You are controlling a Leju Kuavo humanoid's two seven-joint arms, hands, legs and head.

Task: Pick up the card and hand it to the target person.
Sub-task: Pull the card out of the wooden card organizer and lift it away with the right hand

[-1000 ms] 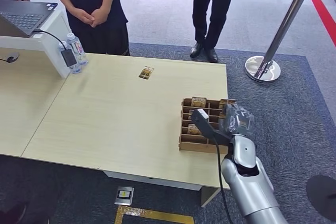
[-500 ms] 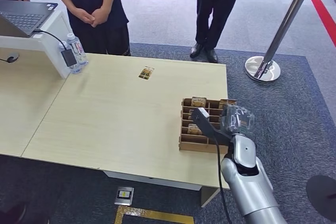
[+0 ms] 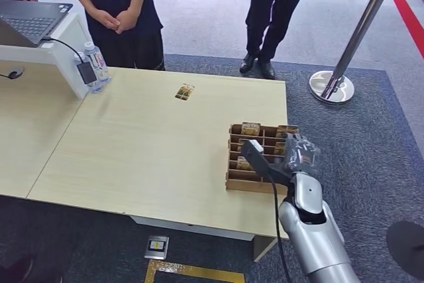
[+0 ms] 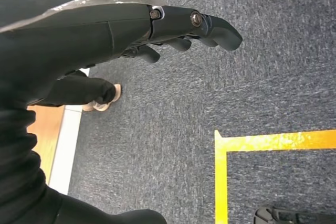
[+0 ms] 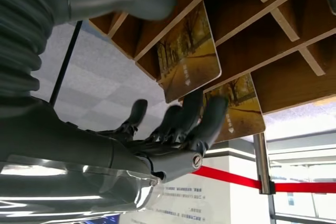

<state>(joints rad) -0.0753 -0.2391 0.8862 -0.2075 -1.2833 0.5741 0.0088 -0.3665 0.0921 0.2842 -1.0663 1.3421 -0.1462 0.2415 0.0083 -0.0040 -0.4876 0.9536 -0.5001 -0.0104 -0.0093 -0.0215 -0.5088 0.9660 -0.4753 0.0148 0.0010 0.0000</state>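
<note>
A card (image 5: 189, 60) printed with an autumn avenue stands in a slot of the wooden rack (image 3: 235, 175) at the table's (image 3: 150, 150) five o'clock corner. The right hand (image 5: 174, 129) reaches in, fingertips (image 5: 216, 109) against a second card (image 5: 242, 109) behind it, grasping nothing. The left hand (image 4: 118, 30) hangs empty, fingers extended. Two people stand at twelve o'clock.

The slotted wooden card rack (image 3: 252, 157) sits at the pale wooden table's (image 3: 150, 150) four o'clock corner, cards standing in its slots. The right hand (image 3: 296, 152) hovers at the rack's three o'clock side. A loose picture card (image 3: 184, 92) lies toward twelve o'clock. Two clear plastic water bottles (image 3: 96, 65) stand at ten o'clock, a person in dark clothes (image 3: 117, 11) behind them.
</note>
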